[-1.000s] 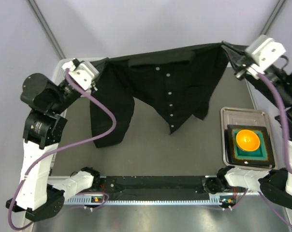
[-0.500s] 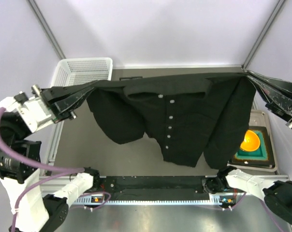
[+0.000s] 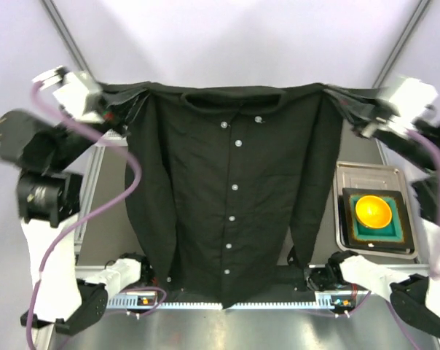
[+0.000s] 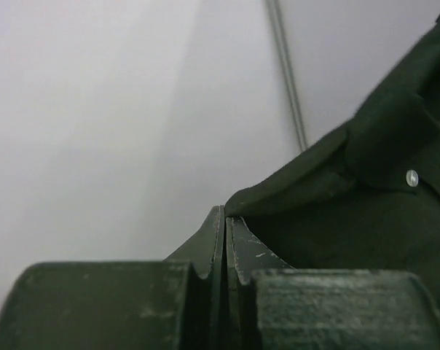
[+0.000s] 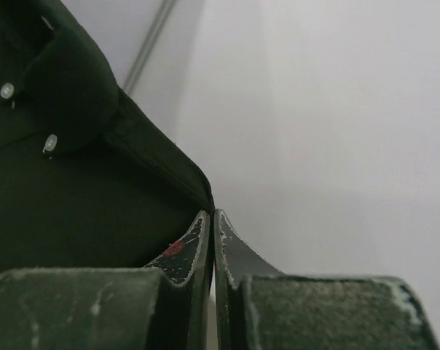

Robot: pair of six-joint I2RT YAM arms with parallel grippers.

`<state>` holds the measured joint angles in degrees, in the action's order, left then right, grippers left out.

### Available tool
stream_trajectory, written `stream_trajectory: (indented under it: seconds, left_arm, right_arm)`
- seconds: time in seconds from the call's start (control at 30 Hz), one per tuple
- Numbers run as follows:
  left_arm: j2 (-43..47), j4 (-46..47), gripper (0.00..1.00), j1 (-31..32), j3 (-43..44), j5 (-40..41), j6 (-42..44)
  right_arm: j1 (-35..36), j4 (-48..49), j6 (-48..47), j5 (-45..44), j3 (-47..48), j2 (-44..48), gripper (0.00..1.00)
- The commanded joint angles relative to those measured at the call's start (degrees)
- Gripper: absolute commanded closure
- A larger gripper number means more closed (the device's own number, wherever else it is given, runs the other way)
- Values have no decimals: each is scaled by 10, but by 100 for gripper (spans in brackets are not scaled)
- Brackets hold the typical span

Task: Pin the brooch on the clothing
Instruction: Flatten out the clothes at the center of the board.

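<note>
You've got the shirt (image 3: 227, 189) pinched at both shoulders: left gripper (image 3: 124, 111) at 10 o'clock, right gripper (image 3: 357, 115) at 2. It now hangs full-length; earlier it was bunched.

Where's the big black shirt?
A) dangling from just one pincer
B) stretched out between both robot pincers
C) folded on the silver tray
B: the left pincer and the right pincer each pinch a top corner of the shirt, spread wide between them.
</note>
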<state>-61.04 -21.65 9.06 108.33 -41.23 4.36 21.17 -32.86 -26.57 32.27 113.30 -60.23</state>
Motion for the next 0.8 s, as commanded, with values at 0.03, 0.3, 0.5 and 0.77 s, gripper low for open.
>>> stream_trajectory:
  seconds: [0.03, 0.3, 0.5, 0.77]
  left_arm:
    - [-65, -58, 100, -7, -150, 73, 50]
    - [-179, 14, 72, -9, -361, 196, 116]
    - [-240, -104, 36, -70, -305, 202, 179]
    - [-238, -212, 35, -85, -390, 154, 268]
  right_arm:
    - [-10, 21, -69, -91, -180, -53, 100]
    - [-9, -5, -60, -186, -216, -255, 24]
    - [-10, -126, -60, -189, -164, -298, 2]
    - [-10, -276, -37, -157, -245, -329, 6]
